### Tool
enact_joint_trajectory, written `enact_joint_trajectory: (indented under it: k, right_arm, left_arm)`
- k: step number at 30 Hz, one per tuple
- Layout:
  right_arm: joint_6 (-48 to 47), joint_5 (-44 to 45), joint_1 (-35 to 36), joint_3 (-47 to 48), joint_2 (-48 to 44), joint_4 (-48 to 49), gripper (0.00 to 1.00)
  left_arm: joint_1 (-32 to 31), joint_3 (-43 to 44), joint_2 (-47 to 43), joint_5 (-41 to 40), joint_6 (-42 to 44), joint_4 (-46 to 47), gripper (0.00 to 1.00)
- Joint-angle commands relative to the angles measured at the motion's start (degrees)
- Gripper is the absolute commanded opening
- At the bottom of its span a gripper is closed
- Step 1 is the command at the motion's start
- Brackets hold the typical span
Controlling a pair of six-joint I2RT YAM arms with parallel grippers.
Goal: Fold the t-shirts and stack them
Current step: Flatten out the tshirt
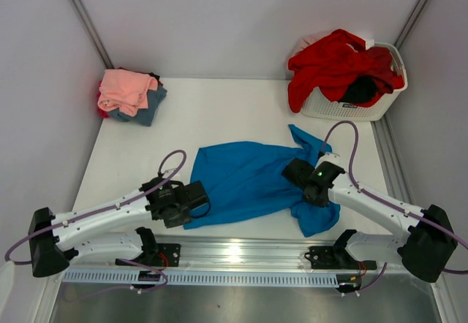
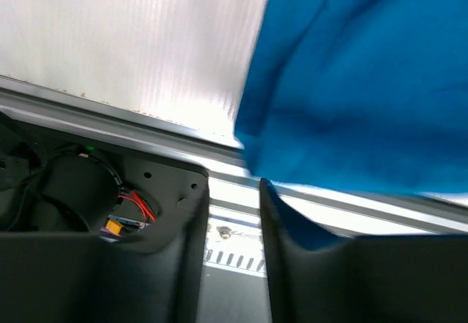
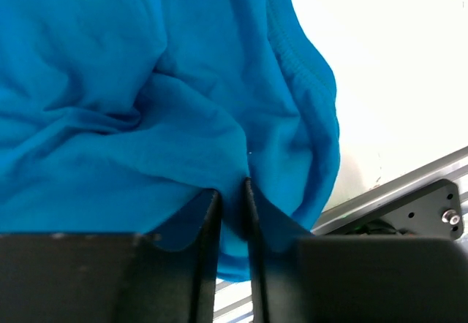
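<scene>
The bright blue t-shirt (image 1: 245, 180) lies crumpled and partly spread on the white table (image 1: 219, 111), near the front edge. My left gripper (image 1: 199, 197) sits at its lower left corner. In the left wrist view this gripper (image 2: 232, 191) is open with nothing between its fingers, and the blue cloth (image 2: 365, 82) hangs just beyond the tips. My right gripper (image 1: 296, 171) rests on the shirt's right side. In the right wrist view its jaws (image 3: 232, 188) stand slightly apart, with a loose fold of the blue cloth (image 3: 146, 82) between them.
A pile of folded t-shirts, salmon pink (image 1: 126, 89) on top of slate blue (image 1: 150, 105), sits at the back left. The white slatted basket (image 1: 365, 107) at the back right holds red (image 1: 333, 63) and black (image 1: 360, 89) shirts. A metal rail (image 1: 234, 253) runs along the near edge.
</scene>
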Motion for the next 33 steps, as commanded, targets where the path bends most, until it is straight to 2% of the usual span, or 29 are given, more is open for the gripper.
enact_joint_trajectory:
  k: [1, 5, 7, 8, 9, 10, 11, 14, 16, 17, 19, 20, 21, 23, 24, 27, 28, 33]
  right_arm:
    - [-1.96, 1.76, 0.3, 2.37, 0.39, 0.01, 0.34]
    - [-2.75, 2.64, 0.47, 3.96, 1.18, 0.19, 0.52]
    - [-3.28, 2.99, 0.56, 4.66, 1.18, 0.98, 0.54]
    - [-3.37, 3.34, 0.65, 4.84, 1.1, 1.24, 0.61]
    - [-3.71, 3.95, 0.56, 5.19, 1.27, 1.42, 0.62]
    - [-4.15, 4.31, 0.48, 5.62, 1.36, 2.29, 0.63]
    - [-4.42, 4.57, 0.21, 6.5, 1.53, 2.82, 0.68]
    - [-6.26, 5.89, -1.37, 8.61, 3.2, 5.2, 0.7]
    - [-8.36, 5.98, -3.03, 9.67, 4.86, 8.18, 0.7]
    - [-9.07, 5.89, -4.0, 10.02, 5.31, 9.41, 0.7]
    - [-11.87, 3.19, -7.69, 10.37, 7.32, 14.85, 0.7]
    - [-12.68, 1.78, -9.09, 10.46, 8.03, 16.7, 0.7]
    - [-13.21, 0.63, -11.63, 10.81, 9.0, 19.93, 0.69]
    - [-14.44, -2.36, -14.02, 11.51, 12.42, 22.24, 0.7]
    - [-14.61, -3.24, -16.03, 12.82, 13.83, 23.64, 0.69]
    - [-15.41, -3.08, -17.01, 15.46, 19.19, 24.27, 0.69]
    - [-15.58, -2.9, -17.28, 17.21, 20.33, 24.19, 0.69]
    - [-16.02, -3.25, -17.37, 19.78, 21.85, 23.83, 0.69]
  left_arm:
    - [0.41, 1.81, -2.16, -1.79, -0.56, -10.95, 0.4]
    - [0.41, 2.87, -2.43, -3.02, -0.21, -11.22, 0.42]
    - [0.41, 4.35, -2.16, -4.24, -0.12, -11.3, 0.43]
    - [0.49, 4.89, -1.64, -6.08, -0.12, -11.39, 0.46]
    - [0.58, 5.5, -1.37, -7.23, -0.47, -11.57, 0.48]
    - [0.76, 7.33, -0.94, -8.2, -0.56, -11.05, 0.54]
    - [1.8, 7.79, 0.02, -9.6, 1.36, -9.91, 0.56]
    - [5.24, 9.81, 2.06, -9.79, 8.92, -1.66, 0.6]
    - [10.76, 10.25, 4.42, -7.34, 12.61, 6.5, 0.59]
    - [14.17, 10.34, 5.21, -5.93, 18.37, 10.54, 0.59]
    - [17.79, 12.35, 9.07, -3.82, 23.93, 19.32, 0.59]
    - [21.55, 13.32, 11.17, -3.11, 25.27, 21.02, 0.59]
    - [23.41, 16.03, 16.59, -1.02, 26.94, 22.78, 0.58]
    - [28.06, 22.01, 23.55, 0.49, 29.93, 22.01, 0.57]
    - [29.31, 26.82, 30.81, 2.67, 31.07, 21.22, 0.54]
    - [32.13, 39.04, 40.96, 3.83, 34.24, 18.14, 0.54]
    - [32.83, 43.52, 46.73, 5.14, 35.29, 17.44, 0.53]
    - [36.61, 57.42, 59.52, 7.35, 37.76, 11.3, 0.53]
